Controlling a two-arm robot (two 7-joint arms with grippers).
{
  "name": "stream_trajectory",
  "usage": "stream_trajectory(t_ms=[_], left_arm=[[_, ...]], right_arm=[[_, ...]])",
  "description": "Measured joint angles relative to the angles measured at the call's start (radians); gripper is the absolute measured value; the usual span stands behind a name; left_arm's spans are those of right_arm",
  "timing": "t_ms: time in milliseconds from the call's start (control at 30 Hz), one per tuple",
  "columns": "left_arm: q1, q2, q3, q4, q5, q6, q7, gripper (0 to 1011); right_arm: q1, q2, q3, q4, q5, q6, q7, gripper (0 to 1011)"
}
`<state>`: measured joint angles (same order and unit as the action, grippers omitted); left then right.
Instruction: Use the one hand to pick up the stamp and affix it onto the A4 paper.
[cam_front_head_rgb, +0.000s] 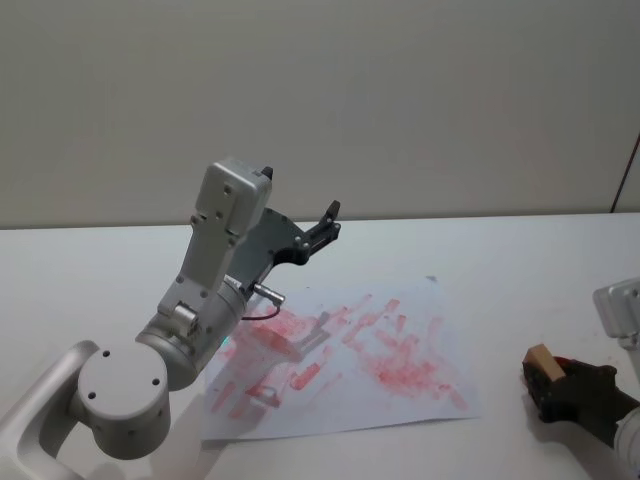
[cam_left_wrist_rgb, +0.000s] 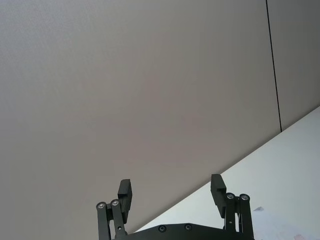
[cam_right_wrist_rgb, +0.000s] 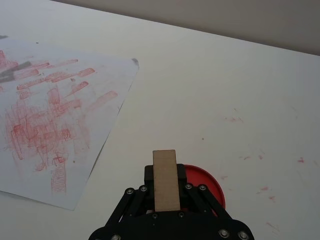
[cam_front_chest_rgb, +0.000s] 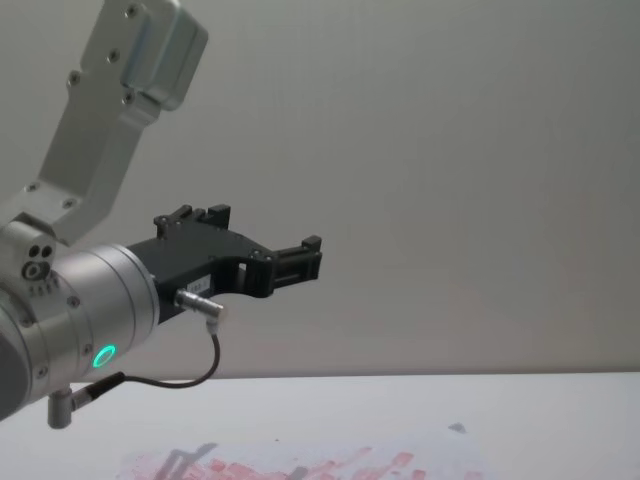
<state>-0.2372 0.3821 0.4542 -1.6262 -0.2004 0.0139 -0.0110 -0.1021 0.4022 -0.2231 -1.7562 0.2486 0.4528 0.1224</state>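
The white bench (cam_front_head_rgb: 520, 250) carries the A4 paper (cam_front_head_rgb: 350, 395) at its middle. The left gripper (cam_front_head_rgb: 325, 225) hangs raised over the paper's left side, jaws released. At the near right, the right gripper (cam_front_head_rgb: 548, 378) is over a red ink pad (cam_right_wrist_rgb: 210, 187), jaws grasping the stamp (cam_right_wrist_rgb: 165, 180).

The A4 paper (cam_front_head_rgb: 350, 370) is laid on the table (cam_front_head_rgb: 520, 260). The stamp (cam_front_head_rgb: 541, 357) is held right of it in the right gripper (cam_right_wrist_rgb: 165, 172), over a round pad (cam_right_wrist_rgb: 211, 189).

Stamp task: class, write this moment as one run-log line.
right gripper: shut on stamp, by red ink pad | A4 paper: flat, beside pad | left gripper: open, raised
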Motion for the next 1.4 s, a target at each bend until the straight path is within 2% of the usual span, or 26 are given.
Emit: stream_trajectory(t_ms=[333,633,1000,1100,1400], left_arm=[[0.000,0.000,0.000,0.000,0.000,0.000,0.000,1001],[0.000,0.000,0.000,0.000,0.000,0.000,0.000,1001],[0.000,0.000,0.000,0.000,0.000,0.000,0.000,1001],[0.000,0.000,0.000,0.000,0.000,0.000,0.000,1001],[0.000,0.000,0.000,0.000,0.000,0.000,0.000,1001]], right_arm=[[0.002,-0.001,0.000,0.001,-0.007,-0.004,0.002,218],[0.025,-0.006,-0.004,0.002,-0.041,-0.056,0.032,218],[0.094,-0.038,-0.019,0.029,-0.080,-0.142,0.131,218],[0.130,-0.058,-0.029,0.053,-0.087,-0.168,0.178,218],[0.211,-0.114,-0.057,0.132,-0.090,-0.196,0.287,218]])
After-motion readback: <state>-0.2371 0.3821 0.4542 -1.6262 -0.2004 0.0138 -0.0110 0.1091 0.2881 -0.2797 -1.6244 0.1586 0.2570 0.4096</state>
